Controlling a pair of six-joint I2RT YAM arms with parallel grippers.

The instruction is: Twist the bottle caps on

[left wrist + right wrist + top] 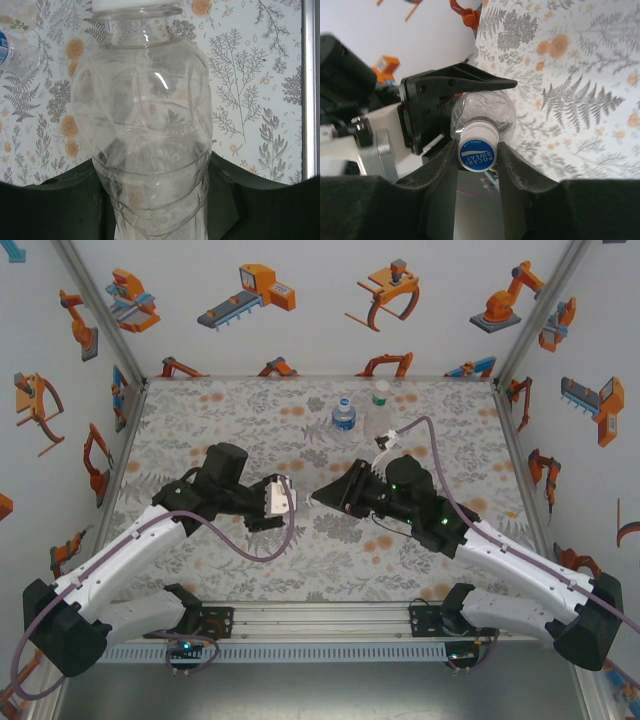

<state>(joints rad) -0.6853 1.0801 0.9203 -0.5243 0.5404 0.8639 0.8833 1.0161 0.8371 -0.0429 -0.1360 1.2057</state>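
- Top view. The left gripper and right gripper meet tip to tip over the middle of the mat. What lies between them is hard to make out from here, and is probably a clear bottle held on its side. Two more bottles stand upright and just beside each other near the far edge, well apart from the grippers: the blue-label bottle and the green-cap bottle. Both appear capped.
- Left wrist view. The clear bottle runs away from the camera, its lower body clamped between the left gripper's dark fingers. The white cap sits on the neck at the top edge. The mat lies behind.
- Right wrist view. The right gripper's two pads press on opposite sides of the cap, whose blue printed top faces the camera. Beyond it, one black finger of the left gripper lies along the bottle's shoulder.
- Step in hand (judged). The cap is being screwed onto the clear bottle: the left gripper braces the body and the right pinches the cap. How far the thread has engaged cannot be told.
- Next move (judged). It calls for turning the right wrist about the bottle's axis while the left holds firm. The cap must stay square to the neck, or it may cross-thread or slip.
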